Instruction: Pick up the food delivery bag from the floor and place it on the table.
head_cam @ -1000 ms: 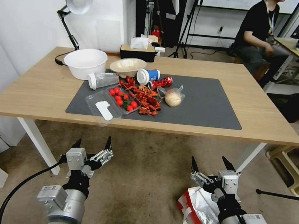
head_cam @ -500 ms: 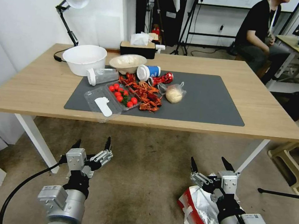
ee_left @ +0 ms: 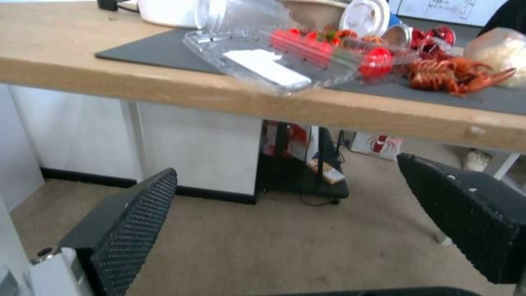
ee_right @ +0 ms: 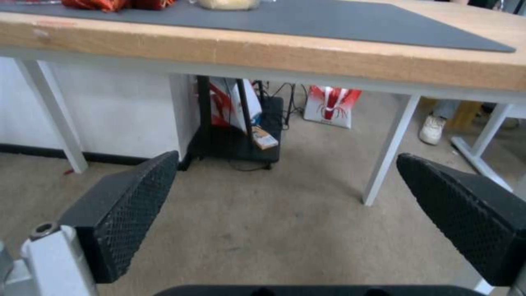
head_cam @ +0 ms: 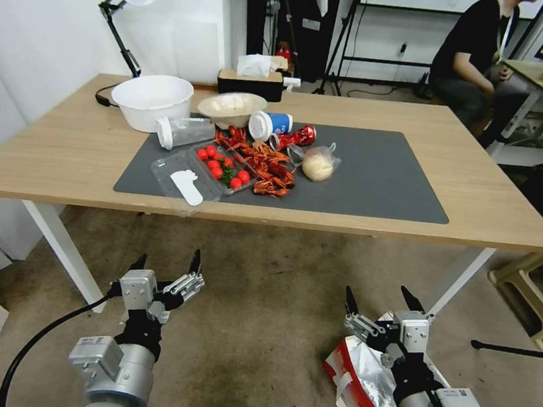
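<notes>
Left tool (head_cam: 166, 266) low over carpet floor (head_cam: 264, 291), textured black fingers (ee_left: 137, 230) spread wide, empty. Light-wood worktop (head_cam: 66, 154) ahead, dark grey mat (head_cam: 375, 174) with food clutter. Right tool (head_cam: 377, 296) gaping, empty, just above food delivery bag (head_cam: 363, 382): paper, red side, crinkled foil lining, lying on floor. Right wrist view adds white metal leg (ee_right: 390, 148) under worktop.

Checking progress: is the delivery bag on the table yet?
No, the food delivery bag lies on the floor under the right gripper.
</notes>
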